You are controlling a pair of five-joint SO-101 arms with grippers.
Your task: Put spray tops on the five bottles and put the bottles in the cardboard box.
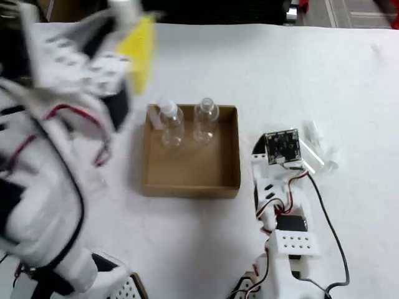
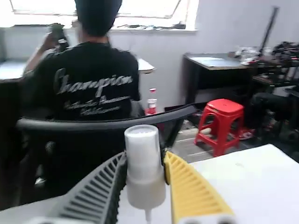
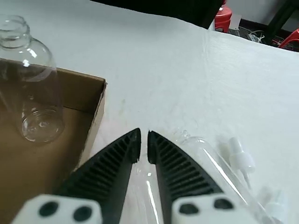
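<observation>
My left gripper (image 1: 131, 22) is raised high over the table's far left, shut on a white spray top (image 2: 142, 140) held between its grey and yellow fingers. The cardboard box (image 1: 190, 187) lies mid-table with two clear bottles standing at its far side. One bottle (image 1: 169, 124) carries a white top, and the other bottle (image 1: 206, 118) has an open neck (image 3: 16, 23). To the right of the box, my right gripper (image 3: 144, 144) is shut and empty. It hangs just over a clear bottle (image 3: 210, 161) lying on the table.
More clear bottles and spray tops (image 1: 318, 149) lie on the white table right of the box, including a loose spray top (image 3: 240, 161). A chair (image 2: 93, 126) with a person in it stands beyond the table's far edge.
</observation>
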